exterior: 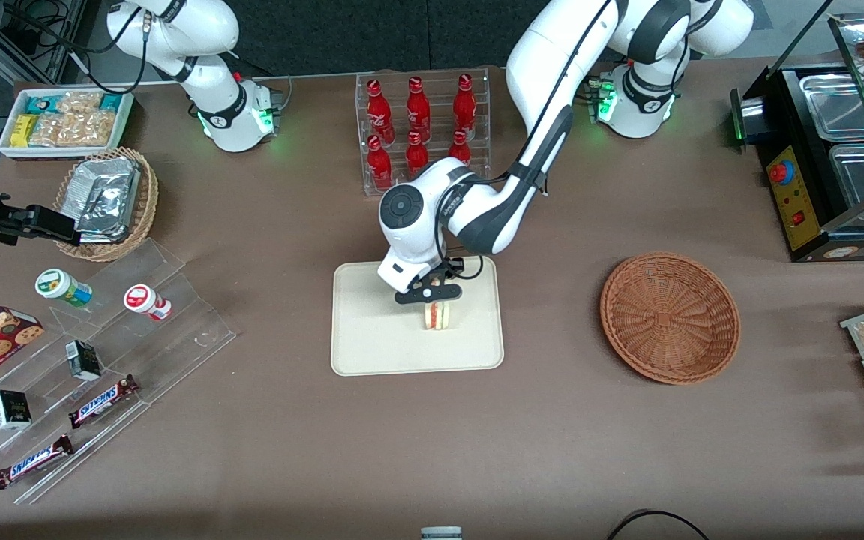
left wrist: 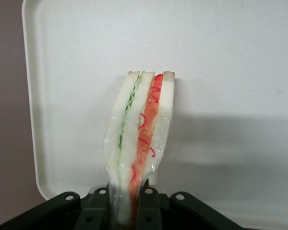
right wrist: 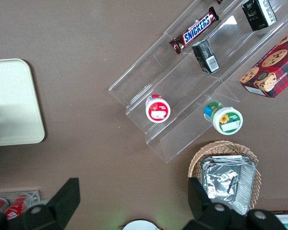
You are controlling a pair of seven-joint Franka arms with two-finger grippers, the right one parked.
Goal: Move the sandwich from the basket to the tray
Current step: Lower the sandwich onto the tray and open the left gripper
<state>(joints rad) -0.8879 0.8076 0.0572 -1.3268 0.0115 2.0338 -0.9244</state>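
Observation:
The sandwich [exterior: 437, 316] [left wrist: 140, 129], a wrapped wedge of white bread with green and red filling, stands over the middle of the cream tray [exterior: 372, 345] [left wrist: 230, 57] [right wrist: 9, 96]. My left gripper [exterior: 432, 298] [left wrist: 126, 211] is right above it, shut on the sandwich, with the black fingers [left wrist: 148, 207] pressing both bread faces. I cannot tell whether the wedge touches the tray's floor. The reddish-brown wicker basket [exterior: 670, 316] sits on the table toward the working arm's end, with nothing in it.
A clear rack of red bottles [exterior: 422, 127] stands just farther from the front camera than the tray. A clear stepped display [exterior: 87, 360] with snack bars and cups, and a paler basket of foil packets [exterior: 106, 201], lie toward the parked arm's end. A black food warmer [exterior: 829, 150] stands past the basket.

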